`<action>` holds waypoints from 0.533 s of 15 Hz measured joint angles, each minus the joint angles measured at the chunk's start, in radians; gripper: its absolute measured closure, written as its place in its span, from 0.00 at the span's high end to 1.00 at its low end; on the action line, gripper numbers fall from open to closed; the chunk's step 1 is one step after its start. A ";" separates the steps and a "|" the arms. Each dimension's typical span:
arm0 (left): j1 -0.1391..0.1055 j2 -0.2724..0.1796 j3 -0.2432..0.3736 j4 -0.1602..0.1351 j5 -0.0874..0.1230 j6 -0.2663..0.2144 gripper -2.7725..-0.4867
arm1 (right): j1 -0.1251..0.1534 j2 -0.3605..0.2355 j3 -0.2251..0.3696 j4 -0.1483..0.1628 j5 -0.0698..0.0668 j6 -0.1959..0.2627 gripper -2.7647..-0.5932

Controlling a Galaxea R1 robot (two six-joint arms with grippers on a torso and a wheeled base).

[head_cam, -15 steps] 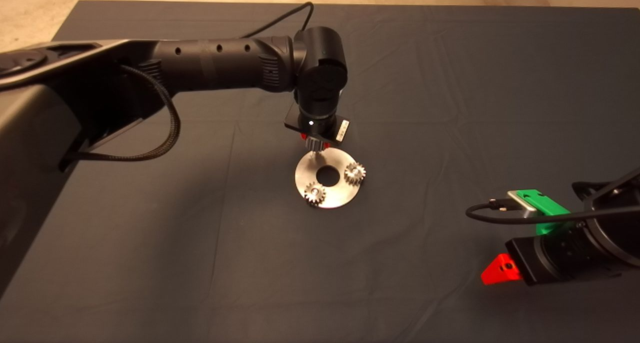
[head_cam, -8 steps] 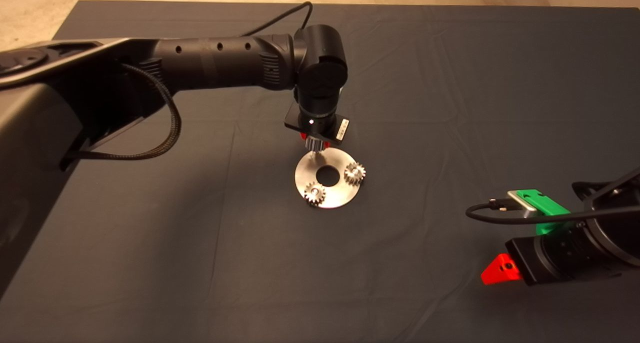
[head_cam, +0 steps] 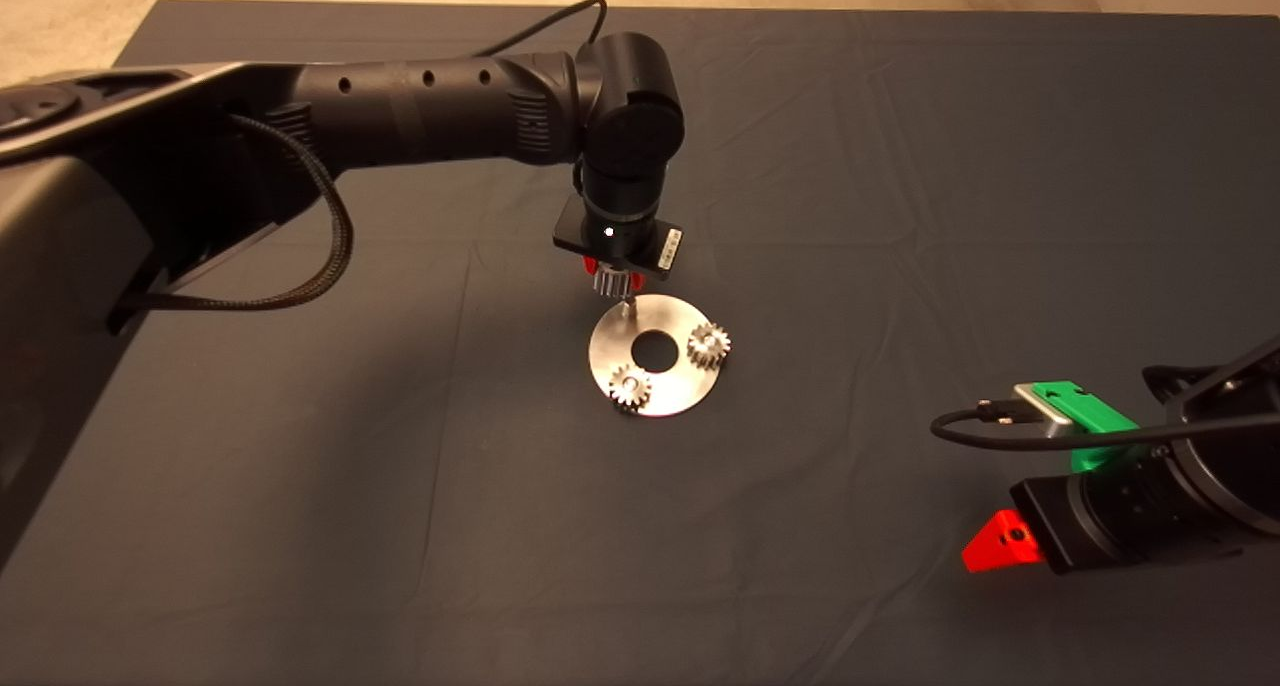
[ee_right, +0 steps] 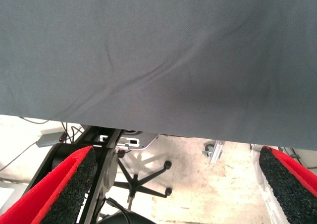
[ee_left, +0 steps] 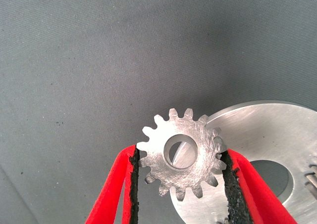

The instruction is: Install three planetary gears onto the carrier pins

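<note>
A shiny silver disc (head_cam: 668, 394) with a round centre hole lies mid-mat. Two planetary gears sit on its pins, one at the front left (head_cam: 630, 387) and one at the right (head_cam: 709, 345). My left gripper (head_cam: 612, 281) is shut on the third gear (ee_left: 180, 157) and holds it just above the disc's far-left pin (head_cam: 629, 309). In the left wrist view the disc's edge and the mat show through the gear's centre hole. My right gripper (head_cam: 995, 544) is parked open at the lower right.
The dark mat (head_cam: 900, 166) has shallow wrinkles around the disc. Past the mat's edge the right wrist view shows a floor with a chair base (ee_right: 143, 177) and cables.
My left gripper has shifted slightly left and away with the gear; the bare pin now shows below the gear. The right arm has not moved.
</note>
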 joint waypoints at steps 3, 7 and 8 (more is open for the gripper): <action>0.000 0.000 -0.002 -0.005 -0.001 0.000 0.18 | 0.000 0.000 0.000 0.000 0.000 0.000 0.86; 0.000 0.000 -0.002 -0.006 -0.001 0.000 0.18 | -0.011 0.000 0.000 0.000 0.000 0.000 0.86; -0.002 0.000 -0.002 -0.008 -0.001 -0.001 0.18 | -0.011 0.000 0.000 0.000 0.000 0.000 0.86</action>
